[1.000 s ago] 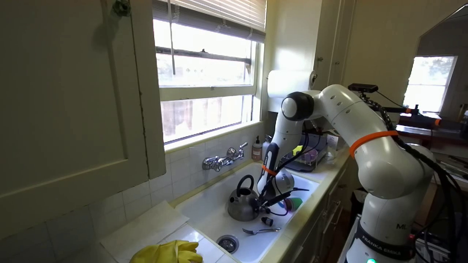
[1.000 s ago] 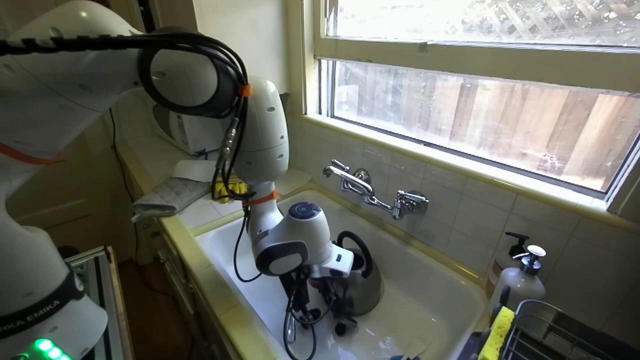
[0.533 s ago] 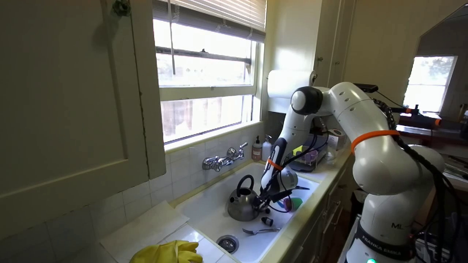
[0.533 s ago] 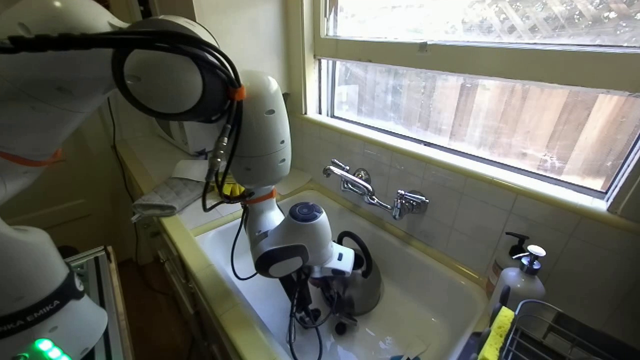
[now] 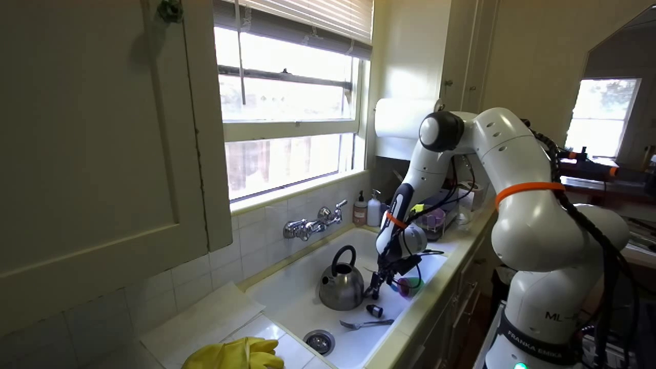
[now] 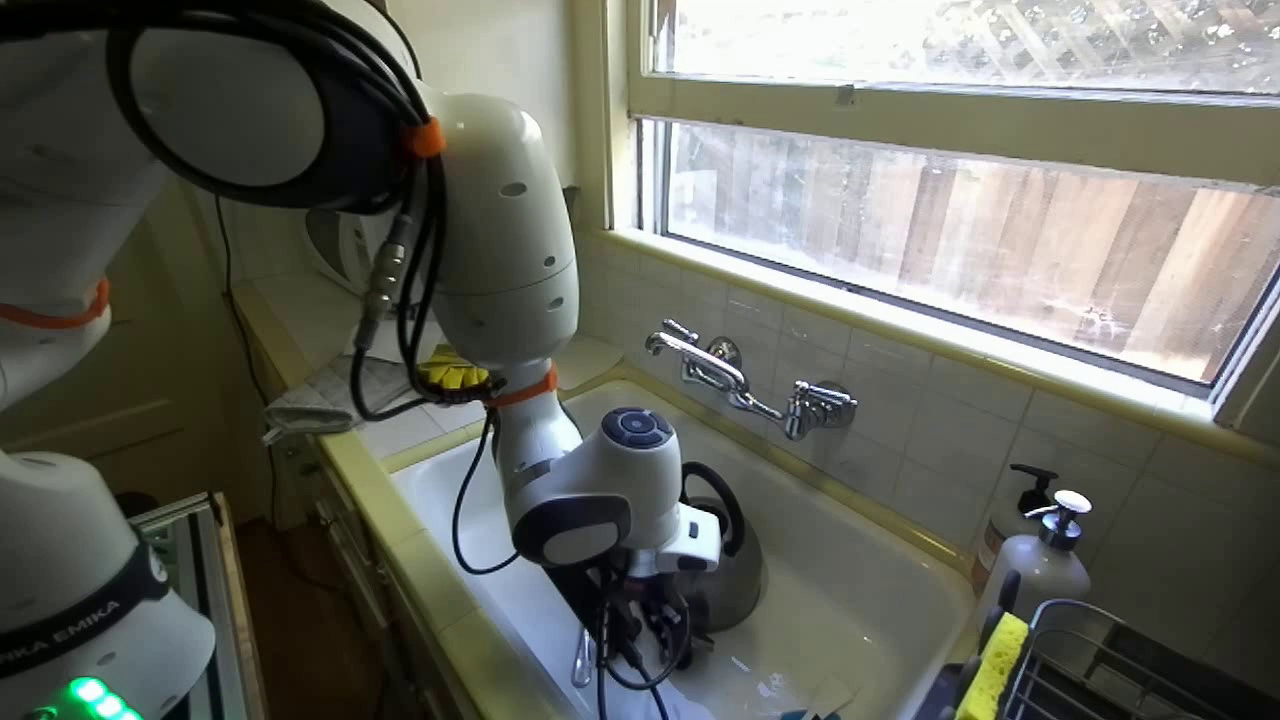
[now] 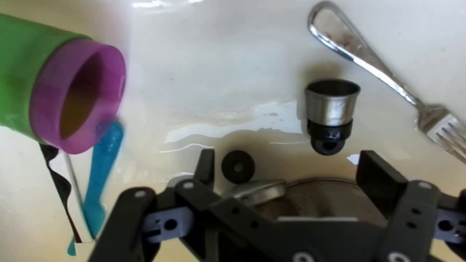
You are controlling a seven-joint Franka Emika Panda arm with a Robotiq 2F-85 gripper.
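Presently, the black knob (image 7: 238,166) lies in the sink (image 5: 287,289), close beside the kettle (image 5: 341,291); it seems joined to a tilted metal piece (image 7: 267,191), perhaps a lid. Whether that piece touches the kettle is hidden. In the wrist view both show low between the fingers of the end effector (image 7: 287,165), which is spread wide and pinches nothing.

What has just changed is the arm (image 5: 505,148): a second ago the end effector overlapped the kettle's outline in an exterior view, and now it stands off just beside it. The kettle itself, upright with its handle on top, keeps its place. That suggests the kettle is free of the end effector and that nothing is lifted at this point.

Now the count, working outward. One kettle, one knob. Just beyond the fingers lies one small metal cup (image 7: 331,114) with a black base, on its side, and past it one fork (image 7: 375,65). Across the sink are two cups, a purple cup (image 7: 49,98) apparently nested in a green cup (image 7: 23,76), both tipped over; one blue utensil (image 7: 101,167) pokes from under the rim. Farther off are one drain (image 5: 319,342), one wall faucet (image 6: 712,370) and two pump bottles (image 6: 1048,572). Yellow gloves (image 5: 233,354) lie bunched on the tiled bench (image 5: 260,327), so one or a pair remains unclear. One yellow sponge (image 6: 995,668) stands near the bottles.
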